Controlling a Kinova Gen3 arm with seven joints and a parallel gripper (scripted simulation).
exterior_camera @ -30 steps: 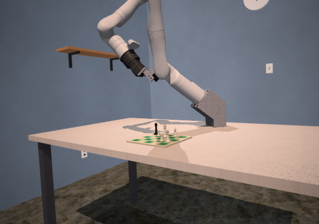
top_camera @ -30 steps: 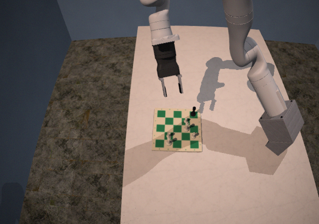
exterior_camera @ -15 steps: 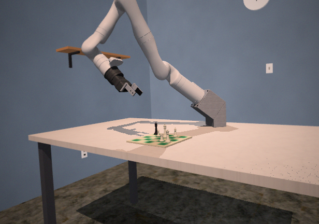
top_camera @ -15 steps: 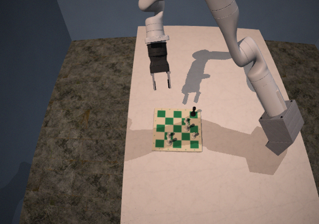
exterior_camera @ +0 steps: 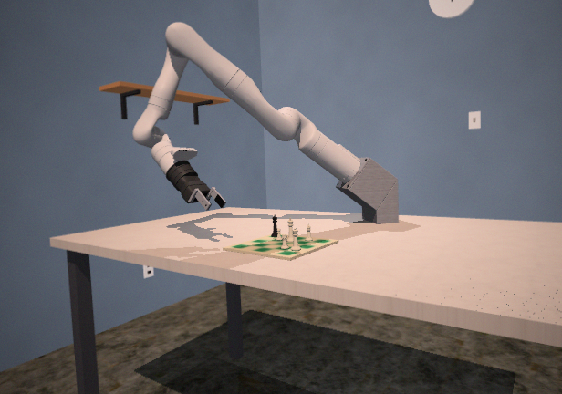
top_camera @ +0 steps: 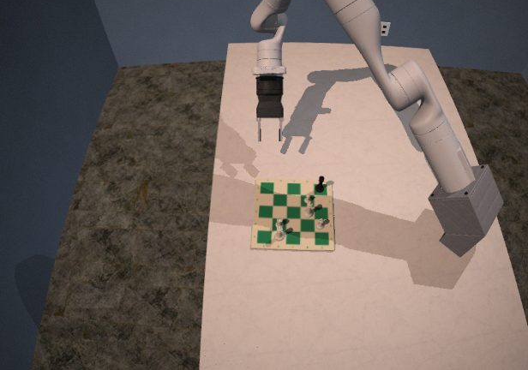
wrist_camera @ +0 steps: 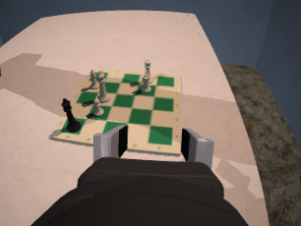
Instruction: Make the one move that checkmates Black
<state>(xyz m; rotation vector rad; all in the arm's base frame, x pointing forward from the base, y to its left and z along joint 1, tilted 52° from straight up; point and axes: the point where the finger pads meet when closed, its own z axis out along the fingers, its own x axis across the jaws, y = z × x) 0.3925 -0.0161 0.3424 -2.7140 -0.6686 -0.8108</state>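
A small green-and-cream chessboard [top_camera: 294, 187] [exterior_camera: 255, 248] [wrist_camera: 163, 103] lies flat on the pale table [top_camera: 343, 295] [exterior_camera: 411, 255] [wrist_camera: 131, 34]. A black king [top_camera: 320, 185] [exterior_camera: 275, 226] [wrist_camera: 68, 114] stands upright in one corner square. Several white pieces stand on the board, among them a tall one [top_camera: 279, 232] [exterior_camera: 290, 230] [wrist_camera: 147, 76] and a smaller one [top_camera: 322, 223] [exterior_camera: 308, 233] [wrist_camera: 98, 107]. My gripper [top_camera: 269, 136] [exterior_camera: 210, 199] [wrist_camera: 154, 139] is open and empty. It hangs well above the table, off the board on the black king's side, tilted toward the board.
The arm's grey base block [top_camera: 465, 207] [exterior_camera: 374, 196] stands on the table to one side of the board. The table's long edge and the drop to the floor [top_camera: 129, 188] run close along the board's other side. A wall shelf [exterior_camera: 137, 88] hangs behind the arm.
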